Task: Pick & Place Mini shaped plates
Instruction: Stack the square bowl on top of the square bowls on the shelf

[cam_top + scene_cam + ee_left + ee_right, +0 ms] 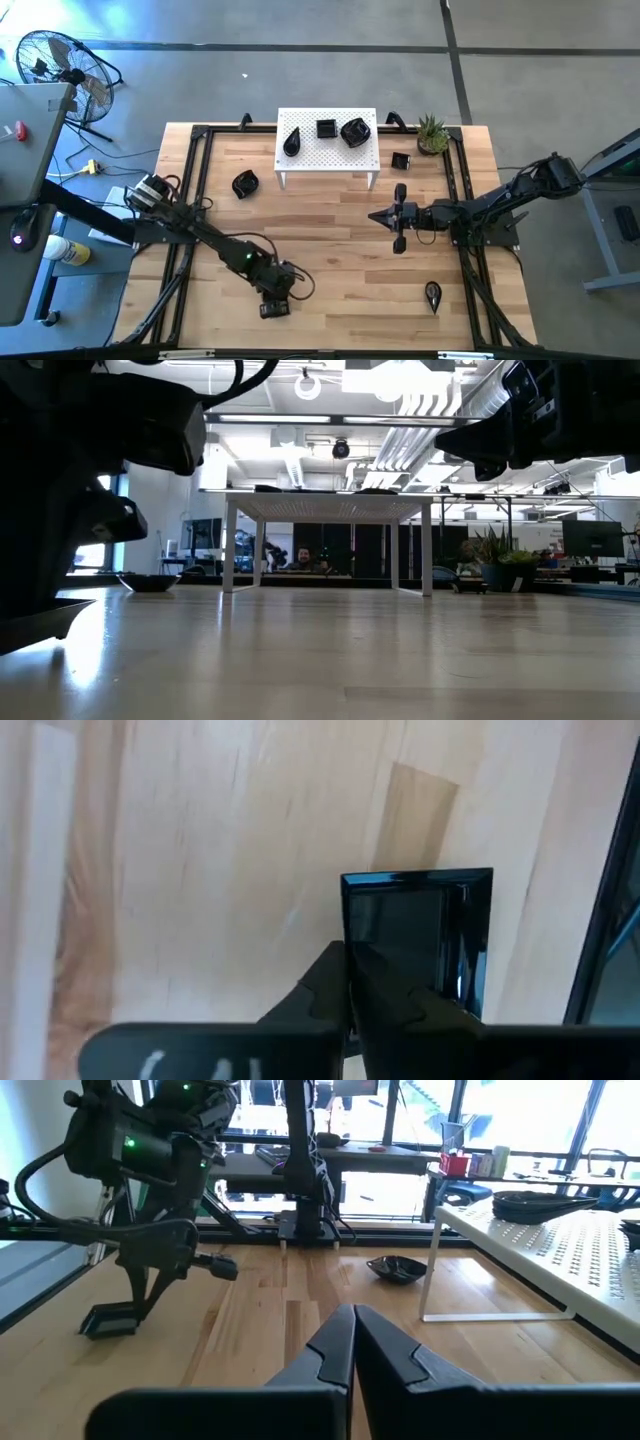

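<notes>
A square black mini plate (pixel 415 935) lies near the table's front edge (pixel 274 311), and my left gripper (pixel 349 975) is shut on its rim. My right gripper (pixel 384 217) hangs shut and level over the table's middle right, touching nothing. Three more mini plates sit on top of the white perforated stand (pixel 300 165): a teardrop (pixel 291 142), a square (pixel 326 128) and a rounded one (pixel 355 131). Other plates rest on the tabletop at the far left (pixel 244 184), beside the stand (pixel 400 160) and near the front right (pixel 432 295). My left gripper pinches one side wall of the square plate (pixel 346 910), with one finger (pixel 400 1000) inside the dish and the other (pixel 320 990) outside. The fingers slant down from above. Whether the plate is still flat on the table, I cannot tell.
A small green potted plant (pixel 432 133) stands at the far right by the stand. A black frame (pixel 190 200) runs along the table's sides. Bare wood lies in the middle between the two arms (pixel 330 240).
</notes>
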Available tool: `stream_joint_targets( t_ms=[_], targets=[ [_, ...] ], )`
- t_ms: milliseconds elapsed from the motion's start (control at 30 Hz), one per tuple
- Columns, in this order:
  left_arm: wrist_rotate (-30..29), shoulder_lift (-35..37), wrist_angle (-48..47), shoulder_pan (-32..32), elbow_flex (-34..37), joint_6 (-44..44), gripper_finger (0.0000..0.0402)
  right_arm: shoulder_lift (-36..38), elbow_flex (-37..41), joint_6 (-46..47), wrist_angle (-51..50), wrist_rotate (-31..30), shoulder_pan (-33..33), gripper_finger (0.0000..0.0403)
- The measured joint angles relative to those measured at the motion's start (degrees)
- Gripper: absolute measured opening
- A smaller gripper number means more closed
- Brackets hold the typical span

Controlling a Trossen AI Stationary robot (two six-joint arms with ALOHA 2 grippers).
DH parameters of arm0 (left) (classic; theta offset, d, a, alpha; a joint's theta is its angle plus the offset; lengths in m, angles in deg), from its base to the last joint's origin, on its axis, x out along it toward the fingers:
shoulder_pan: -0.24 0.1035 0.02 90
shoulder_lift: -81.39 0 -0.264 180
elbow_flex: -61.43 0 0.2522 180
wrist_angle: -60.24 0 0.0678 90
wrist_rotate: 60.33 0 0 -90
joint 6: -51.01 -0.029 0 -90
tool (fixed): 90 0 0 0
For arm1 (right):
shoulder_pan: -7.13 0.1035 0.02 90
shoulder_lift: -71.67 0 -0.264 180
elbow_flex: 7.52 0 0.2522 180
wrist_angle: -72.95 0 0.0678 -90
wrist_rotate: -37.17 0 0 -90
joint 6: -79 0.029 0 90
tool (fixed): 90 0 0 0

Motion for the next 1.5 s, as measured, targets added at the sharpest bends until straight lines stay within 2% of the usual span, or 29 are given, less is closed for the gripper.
stream_joint_targets(
  t_ms=[167, 333, 533, 633, 767, 867, 1033, 1133, 1500],
  targets=[
    [-1.87, 1.81, -3.47, 2.59, -0.9, -3.5, 0.0007, 0.02, 0.0, 0.0, -0.01, 0.01, 0.02, 0.0003],
    [-4.46, 5.5, -2.93, 9.22, -1.1, -6.79, 0.0003, 0.02, 0.0, 0.02, 0.0, 0.02, 0.02, 0.0006],
    [-10.66, 6.67, -2.82, 18.23, -0.82, 2.09, 0.0001, 0.0, 0.0, 0.04, 0.2, 0.16, 0.01, 0.0002],
    [-11.72, 6.67, 1.65, 20.98, 1.2, 5.94, 0.0001, 0.01, 0.0, 0.15, 0.44, 0.17, 0.0, 0.0006],
    [-16.19, 6.64, 13.1, 22.33, 5.85, 12.98, 0.0001, 0.01, 0.0, 0.12, 0.44, 0.2, 0.03, 0.0004],
    [-21.84, 6.64, 18.49, 22.28, 9.0, 19.46, 0.0001, 0.02, 0.0, 0.04, 0.42, 0.3, 0.09, 0.0002],
    [-27.61, 6.64, 28.21, 22.24, 13.0, 29.22, 0.0001, 0.0, 0.0, -0.28, 0.37, 0.46, 0.11, 0.0007],
    [-31.07, 5.57, 31.06, 22.24, 13.63, 31.93, 0.0001, 0.01, 0.0, -0.4, 0.11, 0.46, 0.11, 0.0008],
    [-34.91, 0.67, 36.41, 22.76, 13.63, 35.78, 0.0001, 0.0, 0.0, -0.46, -0.13, 0.44, 0.11, 0.0003]
  ],
)
